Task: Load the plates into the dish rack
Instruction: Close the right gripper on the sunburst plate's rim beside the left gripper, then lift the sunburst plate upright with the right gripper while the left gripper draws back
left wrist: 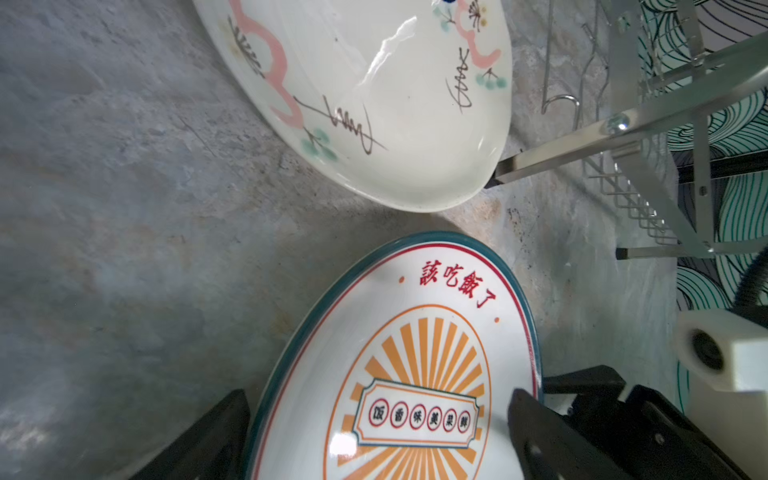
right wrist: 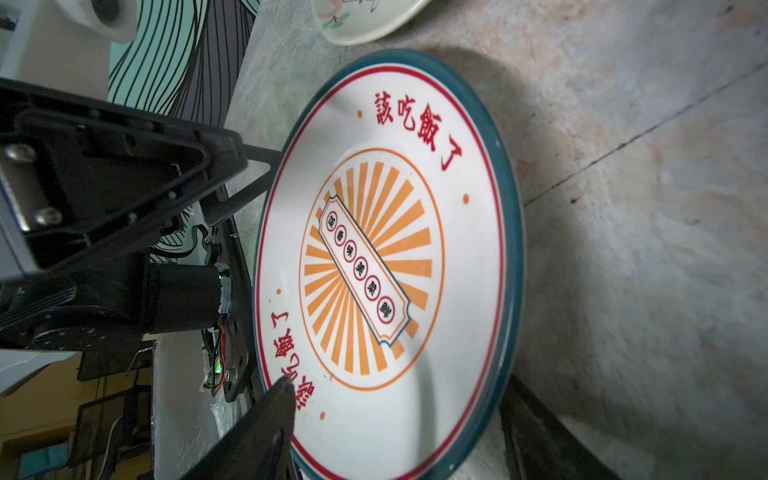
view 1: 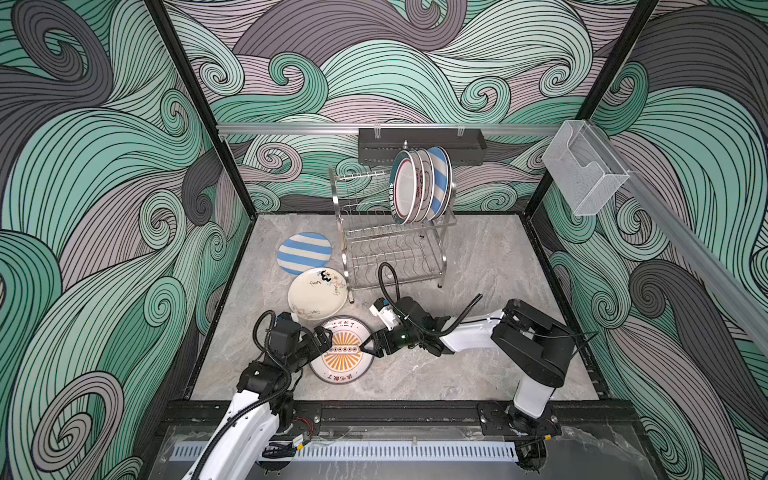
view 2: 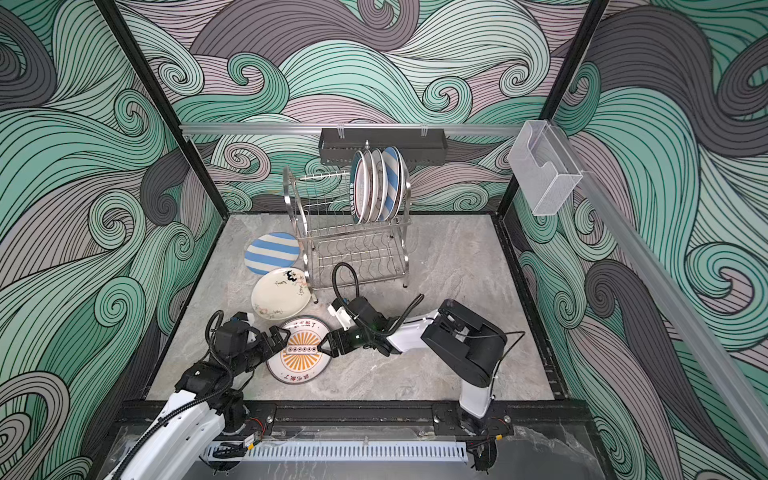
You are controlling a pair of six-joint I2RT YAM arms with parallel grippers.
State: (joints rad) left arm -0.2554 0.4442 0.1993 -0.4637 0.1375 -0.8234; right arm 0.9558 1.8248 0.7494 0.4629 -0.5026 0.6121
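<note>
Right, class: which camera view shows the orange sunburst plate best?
The right wrist view: the sunburst plate fills it, face and lettering clear. The left wrist view catches only part of it; both top views show it small.

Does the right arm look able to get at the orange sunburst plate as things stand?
Probably yes: the right pincer straddles the rim of the sunburst plate, jaws open, with nothing in between.
</note>
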